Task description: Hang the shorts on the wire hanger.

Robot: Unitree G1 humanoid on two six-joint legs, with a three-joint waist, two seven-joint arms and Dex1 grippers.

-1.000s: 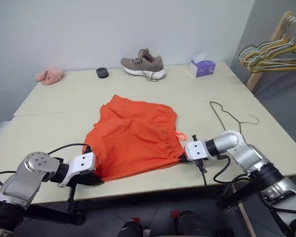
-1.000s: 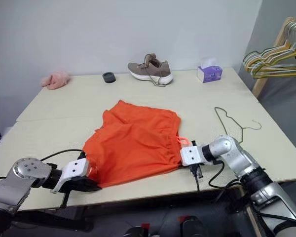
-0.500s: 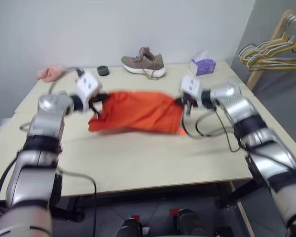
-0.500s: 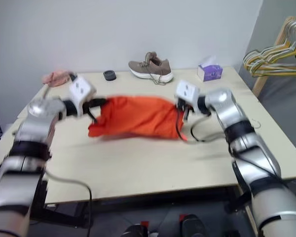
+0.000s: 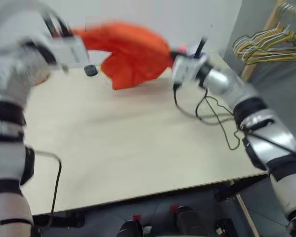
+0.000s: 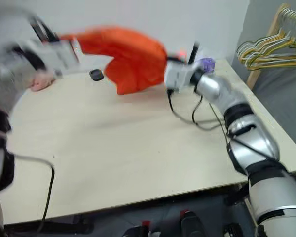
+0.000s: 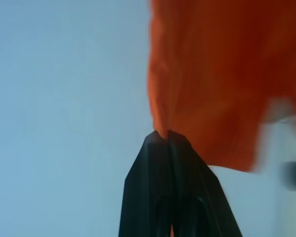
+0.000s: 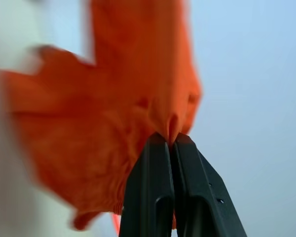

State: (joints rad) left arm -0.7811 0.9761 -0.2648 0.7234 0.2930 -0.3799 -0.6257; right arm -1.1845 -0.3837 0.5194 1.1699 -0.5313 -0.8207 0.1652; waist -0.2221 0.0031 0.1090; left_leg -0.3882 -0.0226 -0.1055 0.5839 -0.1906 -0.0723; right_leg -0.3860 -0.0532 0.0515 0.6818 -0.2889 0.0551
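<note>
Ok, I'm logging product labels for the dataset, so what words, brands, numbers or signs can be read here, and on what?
None can be read.
The purple tissue box: any print is too blurred to make out.
The shorts, held up by the left gripper and right gripper: plain orange, no lettering seen.
The wire hanger and the table: no markings.

Two head-mounted eye cameras look forward and down across the table [image 5: 138, 148], sharing nearly the same scene. Each wrist camera sights close along its own black fingers [image 7: 167, 163], both facing the orange shorts [image 8: 118, 113] against the pale wall.
</note>
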